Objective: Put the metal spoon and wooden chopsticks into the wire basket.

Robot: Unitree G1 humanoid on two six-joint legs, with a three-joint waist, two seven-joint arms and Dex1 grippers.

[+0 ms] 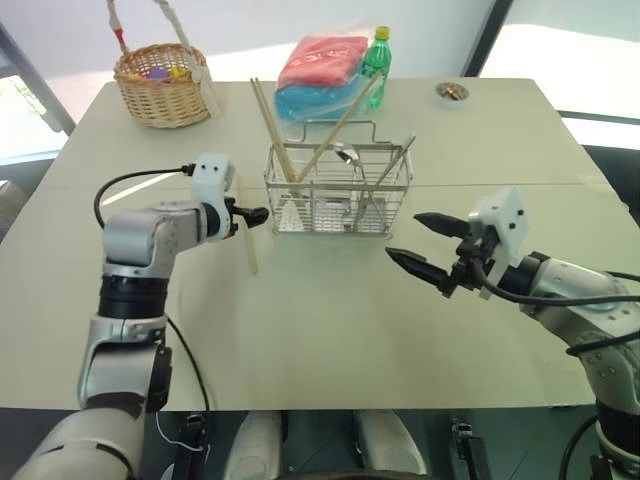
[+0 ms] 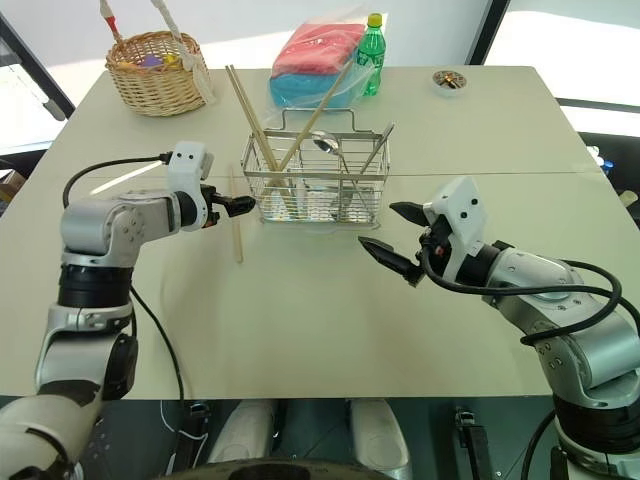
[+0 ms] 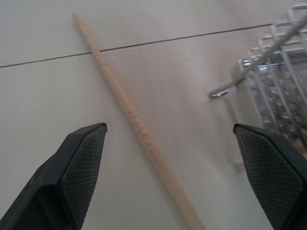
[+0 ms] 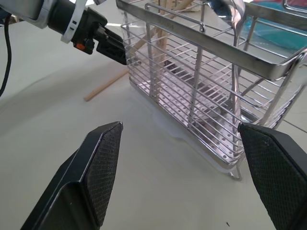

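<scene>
The wire basket (image 1: 340, 192) stands mid-table. Inside it lean wooden chopsticks (image 1: 270, 125), the metal spoon (image 1: 347, 153) and a straight metal utensil (image 1: 388, 172). One more wooden chopstick (image 1: 246, 238) lies flat on the table just left of the basket. My left gripper (image 1: 255, 213) hovers open over this chopstick, next to the basket's left end; in the left wrist view the stick (image 3: 134, 120) runs between the spread fingers (image 3: 81, 158). My right gripper (image 1: 425, 245) hangs open and empty to the right of and in front of the basket (image 4: 206, 86).
A round wicker basket (image 1: 160, 85) sits at the far left corner. Behind the wire basket lie a plastic bag of red and blue cloths (image 1: 320, 72) and a green bottle (image 1: 376, 58). A small round dish (image 1: 452, 93) sits far right.
</scene>
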